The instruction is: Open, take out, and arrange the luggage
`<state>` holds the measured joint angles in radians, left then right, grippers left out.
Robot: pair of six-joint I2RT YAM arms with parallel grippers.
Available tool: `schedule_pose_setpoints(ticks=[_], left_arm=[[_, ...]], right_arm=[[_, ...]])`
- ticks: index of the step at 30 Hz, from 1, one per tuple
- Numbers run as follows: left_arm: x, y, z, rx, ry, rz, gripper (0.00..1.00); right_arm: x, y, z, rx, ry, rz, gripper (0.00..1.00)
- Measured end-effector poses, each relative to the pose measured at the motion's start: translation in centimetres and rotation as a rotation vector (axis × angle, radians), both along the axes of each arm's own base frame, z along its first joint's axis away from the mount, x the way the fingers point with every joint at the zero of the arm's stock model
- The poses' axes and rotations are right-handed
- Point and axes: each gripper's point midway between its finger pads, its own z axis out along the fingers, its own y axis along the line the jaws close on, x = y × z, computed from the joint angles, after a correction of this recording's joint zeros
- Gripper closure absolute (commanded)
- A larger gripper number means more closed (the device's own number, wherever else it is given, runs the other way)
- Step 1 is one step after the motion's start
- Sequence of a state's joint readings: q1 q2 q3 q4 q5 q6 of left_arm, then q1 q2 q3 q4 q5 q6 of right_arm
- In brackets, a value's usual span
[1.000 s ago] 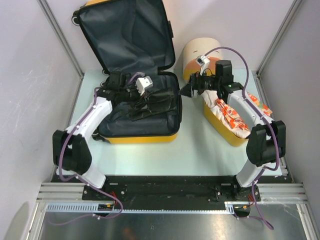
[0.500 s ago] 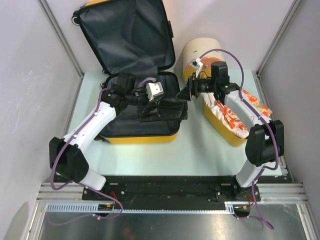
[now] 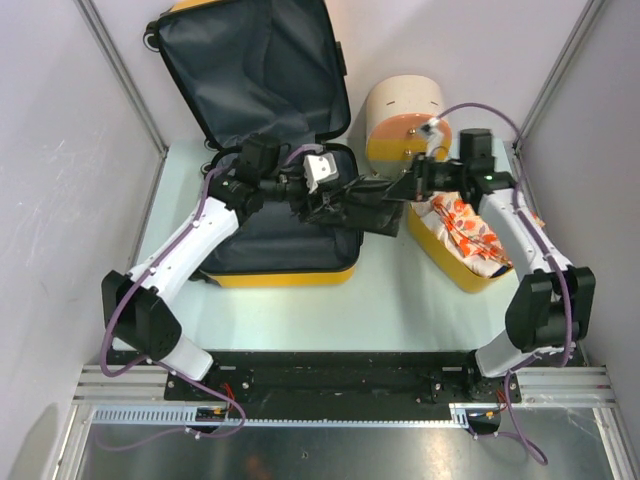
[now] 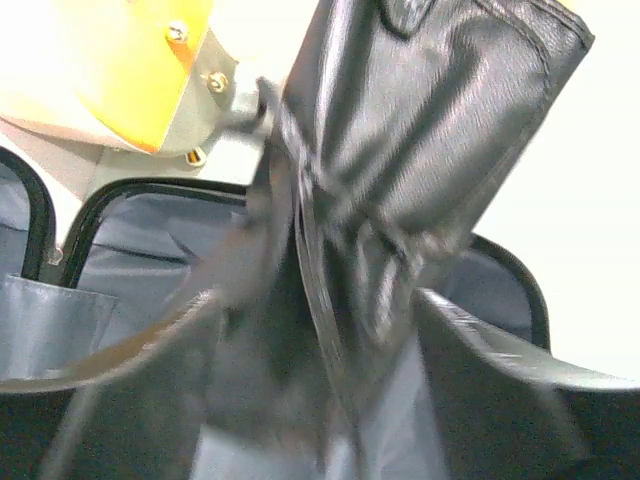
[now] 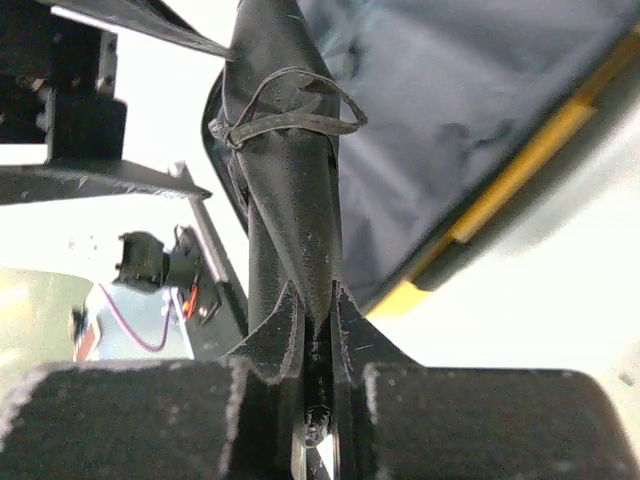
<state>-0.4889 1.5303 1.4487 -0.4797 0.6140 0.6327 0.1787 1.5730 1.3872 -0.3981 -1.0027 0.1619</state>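
The luggage, a yellow hard-shell suitcase, lies open at the back left with its grey-lined lid standing up. A black leather pouch hangs over the suitcase's right edge, between the two arms. My right gripper is shut on the pouch's right end; in the right wrist view the jaws pinch the pouch tightly. My left gripper stands open at the pouch's left end. In its wrist view the fingers stand wide apart on either side of the blurred pouch.
A cream-and-pink round box stands at the back, right of the lid. A yellow basket holding patterned cloth sits under the right arm. Metal frame posts border both sides.
My left gripper lifted the black pouch out of the suitcase and carried it right. The right gripper closed on its end and drew back slightly. The left jaws have opened.
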Motion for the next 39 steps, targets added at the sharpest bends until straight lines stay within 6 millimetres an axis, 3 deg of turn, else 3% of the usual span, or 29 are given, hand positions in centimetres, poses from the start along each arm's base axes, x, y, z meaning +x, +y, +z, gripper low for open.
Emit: schedule_pose_setpoints(ticks=[1, 3, 6, 9, 13, 16, 22, 24, 25, 30, 32, 35, 39], left_arm=[[0.2, -0.3, 0.6, -0.013, -0.005, 0.002, 0.00], [0.5, -0.5, 1.4, -0.031, -0.011, 0.013, 0.00], [0.6, -0.4, 1.6, -0.040, 0.003, 0.028, 0.00], [0.8, -0.5, 1.1, -0.039, 0.024, 0.036, 0.00], [1.1, -0.7, 0.0, -0.031, 0.059, 0.043, 0.00], [1.2, -0.8, -0.6, -0.026, 0.078, 0.047, 0.00], [1.1, -0.8, -0.7, -0.027, 0.092, 0.052, 0.00], [1.1, -0.8, -0.7, -0.029, 0.095, 0.054, 0.00], [1.1, -0.8, -0.7, -0.029, 0.097, 0.055, 0.00], [1.3, -0.6, -0.8, -0.022, 0.094, 0.071, 0.00], [1.4, -0.5, -0.9, -0.018, 0.092, 0.078, 0.00], [1.4, -0.3, -1.2, -0.011, 0.096, 0.085, 0.00], [0.9, 0.2, -2.1, 0.005, 0.110, 0.099, 0.00]], right_arm=[[0.6, -1.6, 0.4, 0.006, 0.001, -0.047, 1.00], [1.7, -5.1, 1.2, 0.017, 0.005, -0.150, 1.00], [3.4, -12.7, 2.3, 0.027, -0.005, -0.360, 1.00], [3.0, -18.9, 2.4, 0.022, -0.008, -0.526, 1.00], [1.1, -23.2, 0.2, 0.018, 0.050, -0.635, 1.00], [0.0, -25.7, -2.7, 0.004, 0.124, -0.697, 1.00], [-0.7, -29.3, -7.2, -0.034, 0.199, -0.771, 0.97], [-0.7, -30.4, -8.1, -0.058, 0.202, -0.795, 0.74], [-0.7, -30.8, -8.4, -0.070, 0.206, -0.805, 0.55], [-0.6, -33.0, -10.3, -0.194, 0.213, -0.881, 0.29], [-0.6, -33.1, -10.2, -0.225, 0.201, -0.890, 0.19], [-0.8, -32.5, -8.8, -0.273, 0.157, -0.884, 0.15], [-0.5, -30.5, -4.0, -0.428, -0.013, -0.834, 0.14]])
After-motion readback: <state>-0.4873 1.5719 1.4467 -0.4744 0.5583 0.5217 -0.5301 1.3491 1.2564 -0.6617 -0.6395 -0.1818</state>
